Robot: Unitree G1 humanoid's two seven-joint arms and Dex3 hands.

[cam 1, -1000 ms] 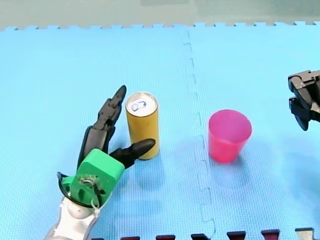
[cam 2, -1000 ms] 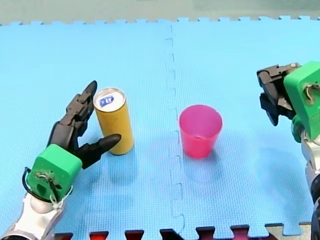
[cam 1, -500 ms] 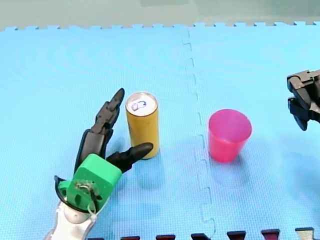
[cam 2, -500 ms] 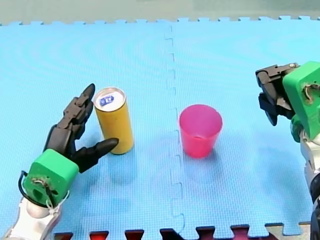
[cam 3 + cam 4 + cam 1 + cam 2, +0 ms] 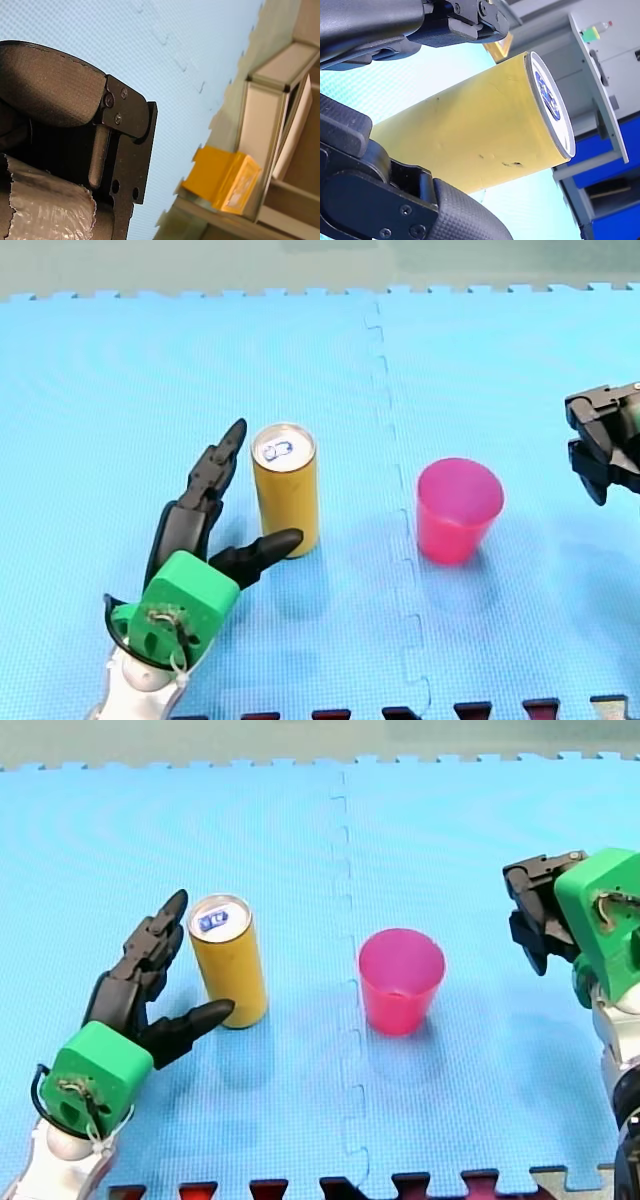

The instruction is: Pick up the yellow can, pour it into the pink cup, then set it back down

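1. Currently the yellow can (image 5: 287,490) is standing upright on the blue foam mat (image 5: 450,370). The pink cup (image 5: 458,510) is standing near it on the right, not touching, and its inside is showing only pink.
2. Whether the can's silver top is opened is hard to make out.
3. The left hand (image 5: 190,530) is flanking the can without gripping it. Its fingers are lying along the can's left side with the thumb tip at its foot, and contact is unclear. The right hand (image 5: 540,915) is hovering curled, holding nothing, to the right of the cup.
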